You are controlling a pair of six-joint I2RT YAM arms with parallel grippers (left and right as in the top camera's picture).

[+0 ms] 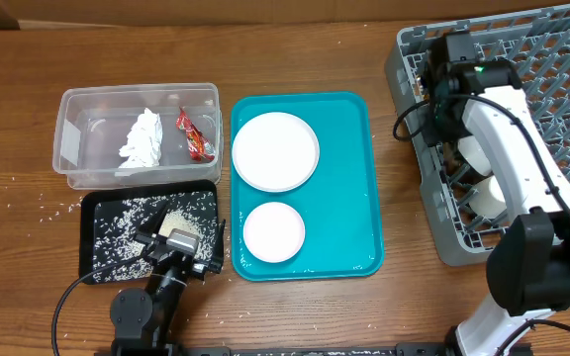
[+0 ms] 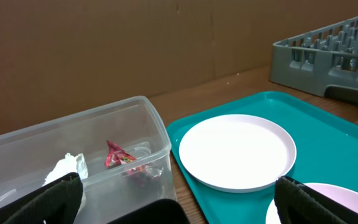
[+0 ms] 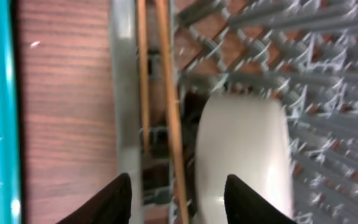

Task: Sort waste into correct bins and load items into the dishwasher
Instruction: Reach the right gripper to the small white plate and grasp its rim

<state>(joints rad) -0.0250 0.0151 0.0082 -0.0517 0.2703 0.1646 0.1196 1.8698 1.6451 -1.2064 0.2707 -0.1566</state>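
On the right side of the bench (image 1: 404, 311), the right tool (image 3: 178, 186) is hanging half open over the grey rack (image 1: 409, 44), where the chopsticks (image 3: 166, 93) and the cup (image 3: 241, 155) are sitting. The left tool (image 2: 176, 202) is hanging wide open above the black tray (image 1: 97, 265) of rice (image 1: 132, 222), near left.

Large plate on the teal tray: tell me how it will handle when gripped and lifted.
The plate looks rigid, so it probably won't flex. Its surface looks smooth and glossy, so a grip may slip. It lies flat on the tray with a low rim, so pushed it would likely slide rather than tip.
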